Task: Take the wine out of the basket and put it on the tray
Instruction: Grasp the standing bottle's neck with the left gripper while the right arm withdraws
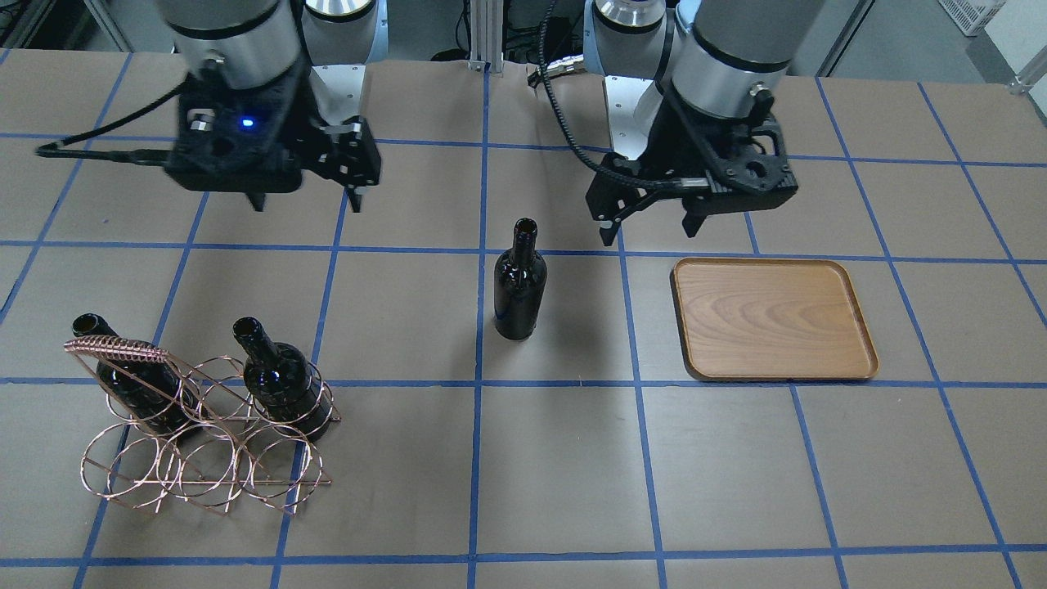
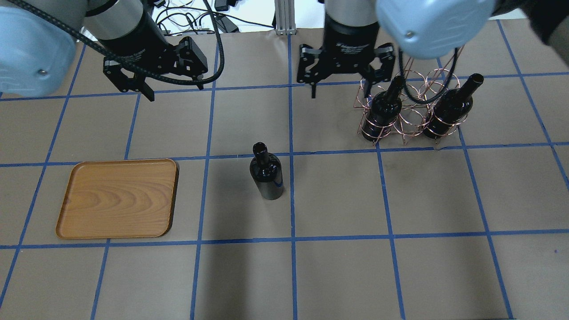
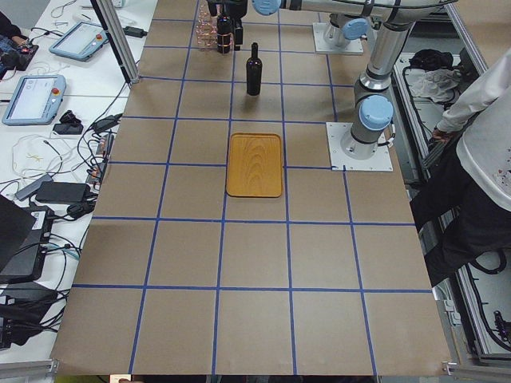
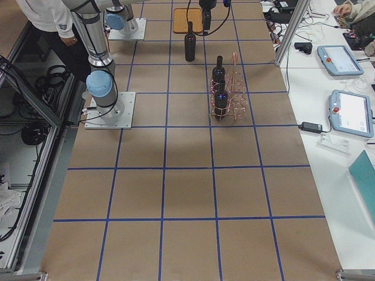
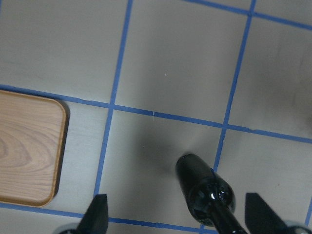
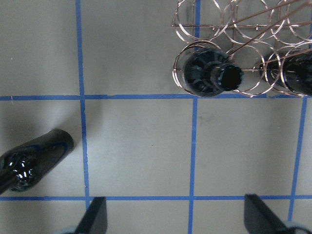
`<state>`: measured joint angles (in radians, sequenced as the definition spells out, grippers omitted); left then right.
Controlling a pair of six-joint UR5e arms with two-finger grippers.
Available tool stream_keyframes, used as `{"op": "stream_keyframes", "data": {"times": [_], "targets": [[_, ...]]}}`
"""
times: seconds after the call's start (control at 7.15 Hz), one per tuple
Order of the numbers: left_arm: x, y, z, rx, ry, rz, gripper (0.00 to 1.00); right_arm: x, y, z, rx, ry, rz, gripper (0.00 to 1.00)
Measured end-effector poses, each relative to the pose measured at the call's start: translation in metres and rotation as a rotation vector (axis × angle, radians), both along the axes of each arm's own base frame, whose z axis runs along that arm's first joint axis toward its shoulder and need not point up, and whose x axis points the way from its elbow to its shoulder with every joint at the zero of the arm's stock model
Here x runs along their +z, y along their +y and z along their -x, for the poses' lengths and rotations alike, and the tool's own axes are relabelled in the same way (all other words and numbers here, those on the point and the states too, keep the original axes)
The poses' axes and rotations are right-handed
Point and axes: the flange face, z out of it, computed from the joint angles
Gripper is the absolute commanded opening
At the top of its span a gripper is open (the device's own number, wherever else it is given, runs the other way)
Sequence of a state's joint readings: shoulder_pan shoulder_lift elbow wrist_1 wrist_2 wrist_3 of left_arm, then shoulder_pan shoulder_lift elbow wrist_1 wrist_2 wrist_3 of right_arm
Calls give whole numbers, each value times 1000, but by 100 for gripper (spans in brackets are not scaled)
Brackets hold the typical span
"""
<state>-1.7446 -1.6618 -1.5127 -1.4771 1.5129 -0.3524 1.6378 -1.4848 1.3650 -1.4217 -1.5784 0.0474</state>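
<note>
Seen from overhead, the left gripper [image 2: 174,89] hangs over the table with its fingers spread wide and nothing between them. The right gripper [image 2: 344,86] is likewise splayed and holds nothing. At about 4 o'clock from the left gripper, one wine bottle [image 2: 266,173] stands upright on the brown paper of the table [image 2: 338,266], out of the basket and clear of both grippers. The wooden tray [image 2: 118,198] lies well apart at the bottle's 9 o'clock, with nothing on it. The copper wire basket [image 2: 409,120] sits at 4 o'clock from the right gripper, two other bottles [image 2: 382,113] [image 2: 449,106] in its rings.
</note>
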Motion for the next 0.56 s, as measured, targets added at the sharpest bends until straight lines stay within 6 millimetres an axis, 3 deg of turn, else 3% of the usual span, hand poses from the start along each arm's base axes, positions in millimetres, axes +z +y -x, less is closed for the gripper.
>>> {"op": "stream_keyframes", "data": {"times": [0.14, 0.28, 0.56], "targets": [[-20, 6, 33, -39, -5, -37, 100, 2, 4, 26, 21, 24, -13, 100], [-40, 13, 59, -64, -9, -77, 95, 5, 7, 37, 28, 35, 4, 100], [-79, 37, 91, -125, -28, -146, 67, 4, 8, 42, 31, 43, 29, 100]]}}
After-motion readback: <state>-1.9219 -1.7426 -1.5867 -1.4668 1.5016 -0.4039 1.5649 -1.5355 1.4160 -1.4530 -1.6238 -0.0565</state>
